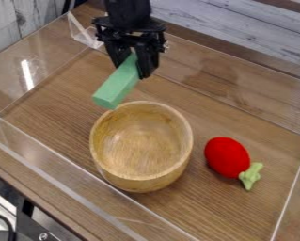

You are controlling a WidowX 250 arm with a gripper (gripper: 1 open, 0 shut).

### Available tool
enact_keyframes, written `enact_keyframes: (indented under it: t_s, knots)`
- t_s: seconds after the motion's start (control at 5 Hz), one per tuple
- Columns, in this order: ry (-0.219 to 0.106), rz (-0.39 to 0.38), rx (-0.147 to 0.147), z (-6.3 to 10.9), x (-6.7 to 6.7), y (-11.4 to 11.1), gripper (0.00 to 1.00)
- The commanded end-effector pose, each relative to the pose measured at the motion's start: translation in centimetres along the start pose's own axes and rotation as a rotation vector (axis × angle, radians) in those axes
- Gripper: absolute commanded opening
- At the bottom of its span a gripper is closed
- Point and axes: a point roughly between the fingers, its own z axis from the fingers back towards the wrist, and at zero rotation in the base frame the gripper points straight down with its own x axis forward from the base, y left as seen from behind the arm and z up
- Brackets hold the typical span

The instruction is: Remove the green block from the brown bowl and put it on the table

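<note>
Now, done: green block point(118, 83) is out of the brown bowl point(142, 145).
Gripper point(135, 62): clamps the block's upper end.
Left: lay it on the table point(228, 89).

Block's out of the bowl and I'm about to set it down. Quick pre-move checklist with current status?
1. Black gripper shut on the light green rectangular block: ok.
2. Block outside the round light-brown wooden bowl, behind its far rim: ok.
3. Block's lower end touching the brown wood-grain table: no.
4. Bare table beside the block to its left: ok.
5. Red toy fruit with green stem away from the drop spot: ok.
</note>
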Motion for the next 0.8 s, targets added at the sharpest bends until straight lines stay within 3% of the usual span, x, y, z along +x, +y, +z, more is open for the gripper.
enact_keyframes:
  t_s: [0.0,0.4,0.6]
  knots:
    - [-0.051,0.033,0.026,1.1,1.5,2.8,0.0]
    - [-0.077,0.089,0.06,1.2,3.3,8.6,0.0]
    - [-0.081,0.094,0.06,0.7,4.0,10.3,0.0]
